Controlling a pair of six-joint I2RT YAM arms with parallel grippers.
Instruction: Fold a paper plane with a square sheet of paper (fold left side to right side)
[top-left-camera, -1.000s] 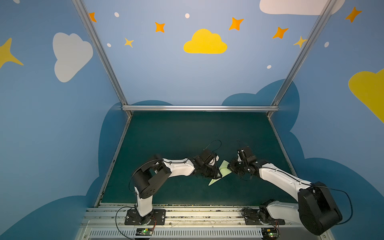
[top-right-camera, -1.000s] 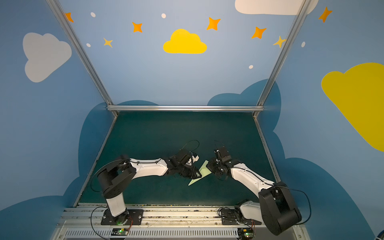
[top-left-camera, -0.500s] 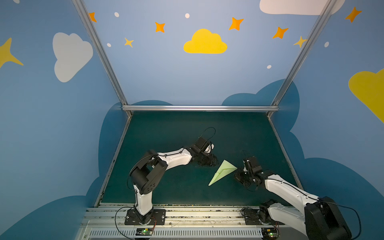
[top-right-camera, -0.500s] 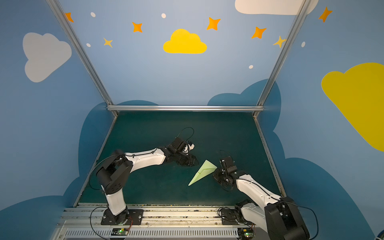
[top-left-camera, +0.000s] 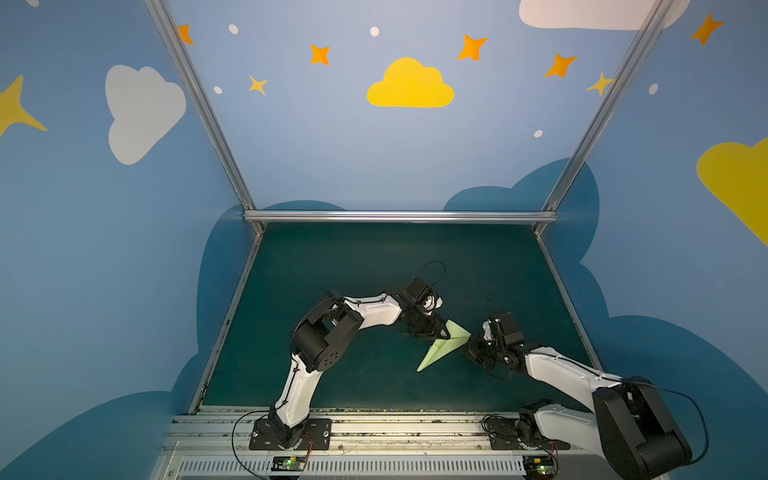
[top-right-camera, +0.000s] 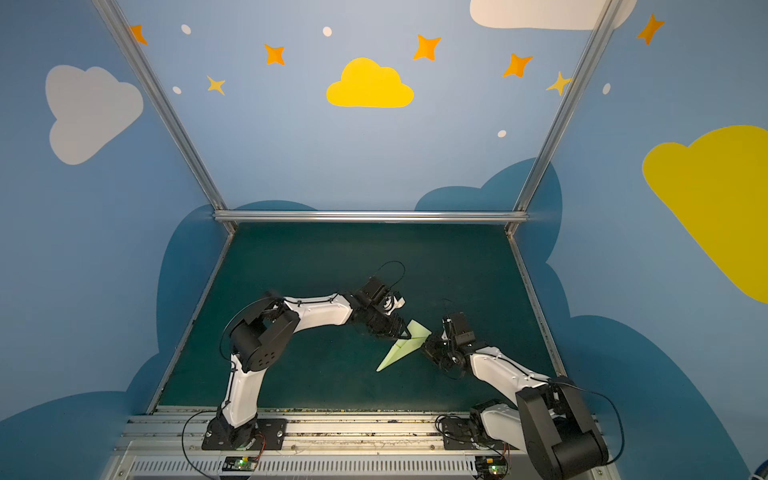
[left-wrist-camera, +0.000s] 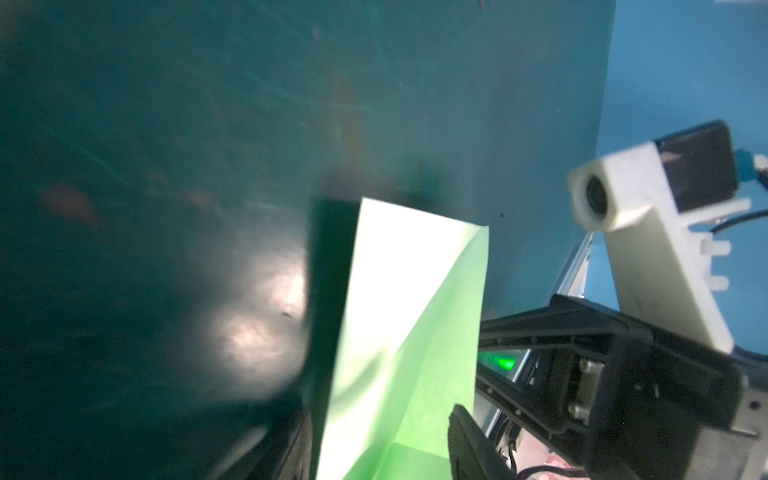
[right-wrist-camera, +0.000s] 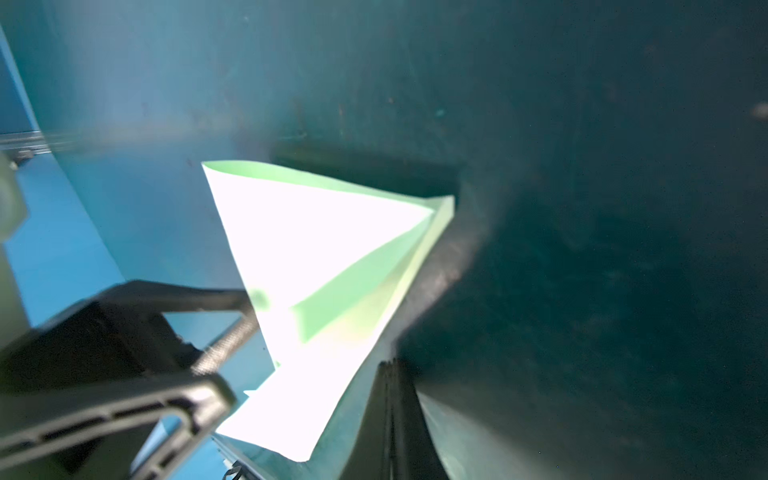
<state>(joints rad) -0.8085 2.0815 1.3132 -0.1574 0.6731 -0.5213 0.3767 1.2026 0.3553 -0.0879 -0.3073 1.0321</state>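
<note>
Although both wrist views come through smeared, both top views give me the layout plainly. Blue walls painted with clouds and stars close in the cell on three sides. The dark green table mat fills the floor between them. My left arm and right arm both bend in toward the middle of the mat.

Their tips meet at the pale green paper plane. It lies on the mat, its nose pointing toward the near edge and leftward, its wide tail end toward the far right between the two grippers. One wing flap stands up at the tail.

The left gripper sits at that flap with its jaws apart. In the left wrist view the paper rises between them, and I cannot tell whether they press on it. The right gripper has its jaws together on nothing. In the right wrist view its tip sits just beside the plane's edge; whether it touches, I can't tell.
</note>
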